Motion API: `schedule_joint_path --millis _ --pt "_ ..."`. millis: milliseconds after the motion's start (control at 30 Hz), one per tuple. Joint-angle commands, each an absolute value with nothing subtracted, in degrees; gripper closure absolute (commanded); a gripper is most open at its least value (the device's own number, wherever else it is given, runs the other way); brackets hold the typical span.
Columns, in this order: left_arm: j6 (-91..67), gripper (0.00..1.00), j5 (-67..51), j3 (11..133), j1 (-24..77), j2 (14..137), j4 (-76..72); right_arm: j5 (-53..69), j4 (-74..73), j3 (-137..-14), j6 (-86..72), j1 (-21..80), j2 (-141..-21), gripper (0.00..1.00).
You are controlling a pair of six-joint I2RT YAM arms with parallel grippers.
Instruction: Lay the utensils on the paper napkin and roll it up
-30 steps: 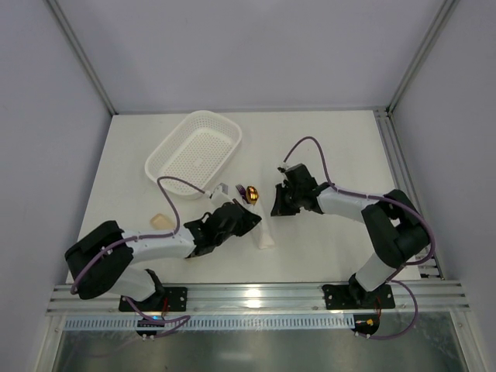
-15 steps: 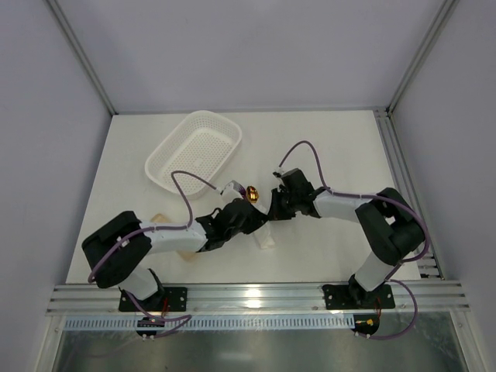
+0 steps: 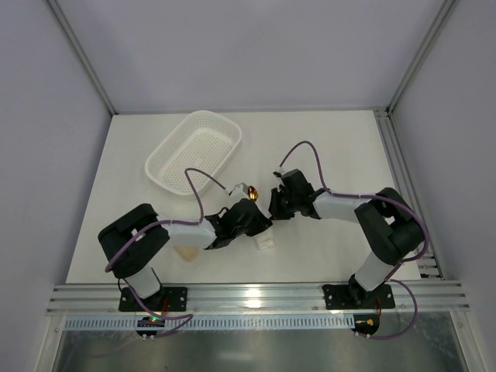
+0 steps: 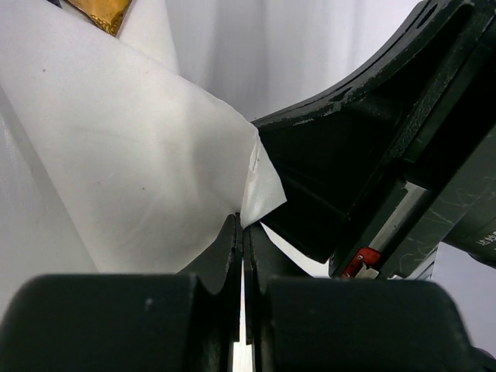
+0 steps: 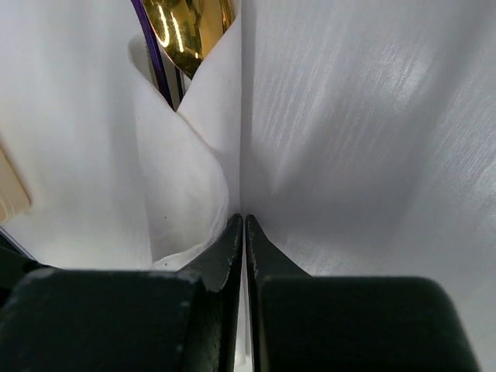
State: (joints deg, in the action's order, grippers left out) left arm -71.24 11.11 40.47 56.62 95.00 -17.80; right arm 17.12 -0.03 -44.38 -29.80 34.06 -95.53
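Wide white table (image 3: 341, 139) and both arms are down low over its middle. The left arm (image 3: 167, 232) stretches in from its near-corner base. The right arm (image 3: 364, 213) is folded back on itself, reaching toward the centre, and the two wrists almost meet head to head.

Up at the far left sits the white perforated basket (image 3: 198, 155), well apart from the action.

Now the paper napkin (image 4: 132, 170): it's at the table's centre, right between the two wrists, wrapped into a loose bundle with one flap lifted. From above only a small white end pokes out toward the near edge below the left wrist.

The left gripper (image 4: 242, 229) has its jaws pressed together, and a lifted corner of the napkin comes down right at the tips. Whether the paper actually sits between the pads, I can't tell from this close. The dark body of the other arm's gripper fills the right of that wrist view, just beside it.

The right gripper (image 5: 242, 221) has its jaws together too, and a tall crease of the napkin runs straight down into the tips, clamped there.

The flat beige slab (image 3: 184, 252) lies half tucked under the left arm.

And the utensils are inside the wrap. The gold spoon (image 5: 186, 31) shows its shiny bowl out of the far open end, and the dark purplish fork (image 5: 159, 70) is a thin stripe just beside it.
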Motion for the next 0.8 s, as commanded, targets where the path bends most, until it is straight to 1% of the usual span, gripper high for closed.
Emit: schedule_joint_path --millis 0,67,200,233,267,300,433,567,767 --pt "-69.70 1.00 10.55 42.89 56.78 95.27 -21.80 14.52 -1.39 -44.12 -30.76 34.98 -94.31 0.94" --pt "-69.70 1.00 10.63 42.80 56.86 95.36 -21.62 10.82 -4.29 -44.30 -31.02 34.11 -93.34 0.88" --pt "-69.35 1.00 10.72 42.80 56.78 95.36 -21.36 8.97 -6.50 -42.46 -31.64 30.95 -89.40 0.75" --pt "-69.26 1.00 10.81 42.72 56.78 95.36 -21.36 8.62 -7.37 -41.67 -31.73 30.59 -87.30 0.68" --pt "-69.26 1.00 10.81 42.80 56.78 95.45 -21.27 8.44 -7.82 -41.14 -31.55 30.32 -85.97 0.64" --pt "-69.34 1.00 10.72 42.80 56.78 95.45 -21.36 8.35 -8.17 -40.00 -31.55 30.24 -84.74 0.58" --pt "-69.26 1.00 10.63 42.89 56.78 95.62 -21.36 10.28 -6.95 -34.99 -32.25 30.23 -78.24 0.56" --pt "-69.43 1.00 10.46 42.89 56.78 95.89 -21.45 17.04 -0.63 -28.66 -32.87 30.67 -70.95 0.55" --pt "-69.70 1.00 9.58 43.50 56.78 96.94 -22.24 20.30 4.13 -25.93 -33.05 33.04 -69.08 0.48"
